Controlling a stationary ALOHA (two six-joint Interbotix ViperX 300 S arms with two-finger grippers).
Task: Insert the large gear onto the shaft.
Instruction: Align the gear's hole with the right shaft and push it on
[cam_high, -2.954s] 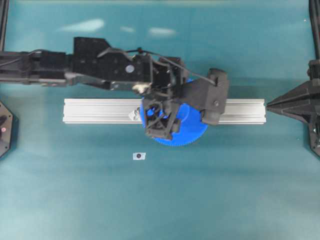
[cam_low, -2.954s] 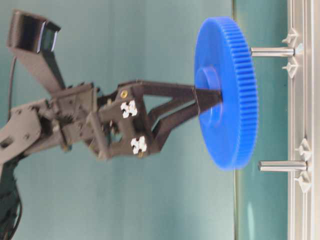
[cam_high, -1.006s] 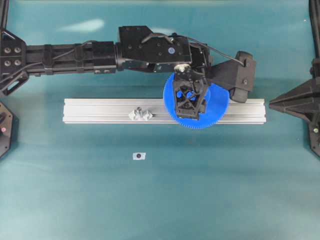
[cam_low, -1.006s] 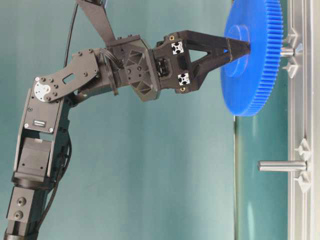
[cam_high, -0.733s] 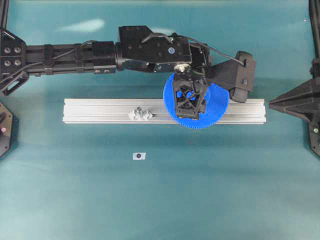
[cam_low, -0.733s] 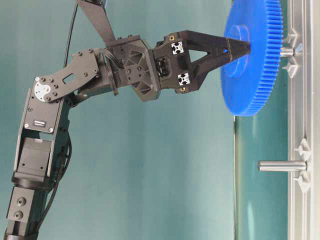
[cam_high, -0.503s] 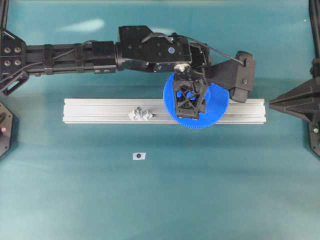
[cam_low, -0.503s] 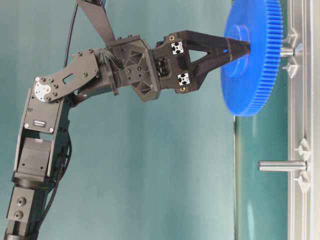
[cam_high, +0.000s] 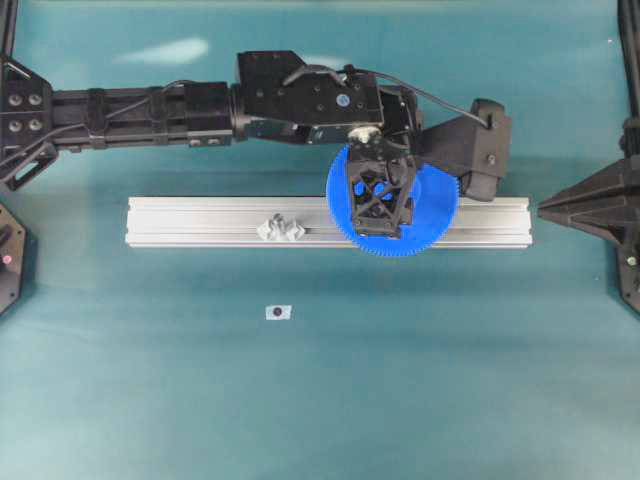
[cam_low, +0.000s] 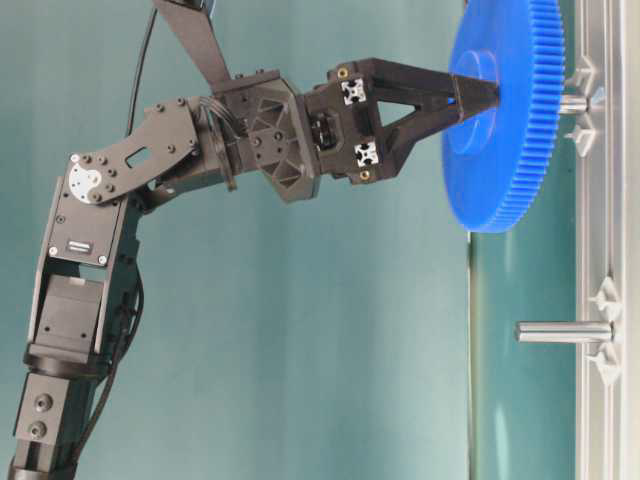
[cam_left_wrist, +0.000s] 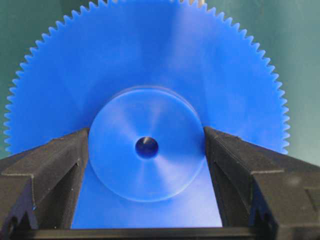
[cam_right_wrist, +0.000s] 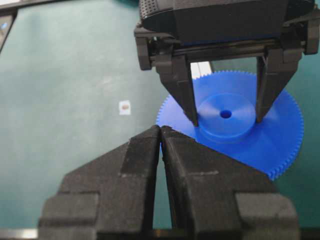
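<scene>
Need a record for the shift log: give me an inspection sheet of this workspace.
Surface: teal table, aluminium rail lying on it.
Job's things: large gear over the shaft, gap left to the rail.
Clutter: small white tag; spare pin.
End effectors: left end effector flanks the gear's hub, grip unclear; right end effector shut, empty.
Cables: black cable along the left wrist.
Surroundings: nothing seen.

The left tool (cam_low: 472, 97) hangs from its outstretched arm with jaws spread wide, while the right tool (cam_right_wrist: 160, 137) is closed.
</scene>
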